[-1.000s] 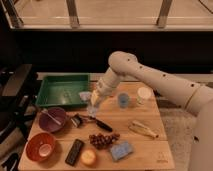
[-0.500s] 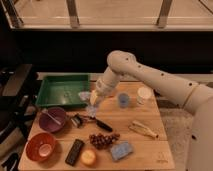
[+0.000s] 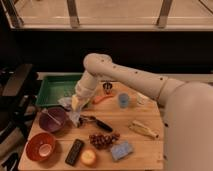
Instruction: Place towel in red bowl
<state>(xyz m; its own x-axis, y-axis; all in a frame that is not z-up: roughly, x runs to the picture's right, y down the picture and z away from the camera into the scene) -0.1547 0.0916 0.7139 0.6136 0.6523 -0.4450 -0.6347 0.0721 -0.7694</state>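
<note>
The towel (image 3: 70,106) is a crumpled pale grey cloth at the front right corner of the green tray (image 3: 54,88), hanging from my gripper above the wooden table. My gripper (image 3: 76,103) is at the end of the white arm reaching in from the right and holds the towel in the air. The red bowl (image 3: 40,147) stands at the table's front left corner, well below and left of the gripper, with something pale inside it.
A purple bowl (image 3: 52,120) stands between the towel and the red bowl. On the table (image 3: 145,150) lie a black-handled tool (image 3: 100,123), grapes (image 3: 103,138), a black remote (image 3: 75,151), an orange fruit (image 3: 89,157), a blue sponge (image 3: 121,149), a blue cup (image 3: 123,100) and a yellowish item (image 3: 142,129).
</note>
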